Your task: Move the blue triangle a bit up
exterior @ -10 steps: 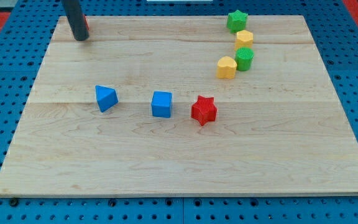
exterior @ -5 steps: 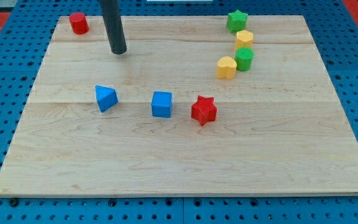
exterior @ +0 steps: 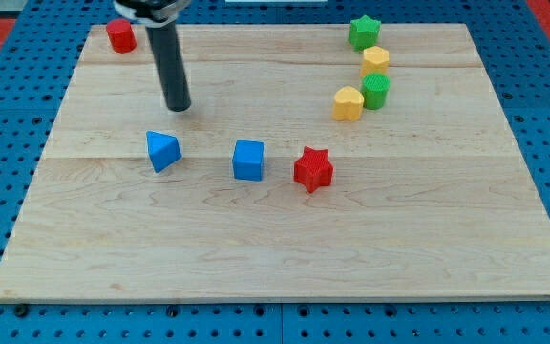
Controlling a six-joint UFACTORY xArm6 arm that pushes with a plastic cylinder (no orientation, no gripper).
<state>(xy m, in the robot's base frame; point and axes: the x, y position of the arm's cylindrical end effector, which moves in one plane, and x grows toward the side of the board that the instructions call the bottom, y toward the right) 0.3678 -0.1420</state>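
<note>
My tip [exterior: 178, 107], a bare rod with no claw, stood above the blue triangle [exterior: 162, 150]; best circle below it, then push upward.

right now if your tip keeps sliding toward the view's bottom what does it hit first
Probably the blue triangle. My tip sits just above it in the view, slightly to the view's right, with bare board between them. It might only clip the triangle's right edge; the offset is hard to judge.
</note>
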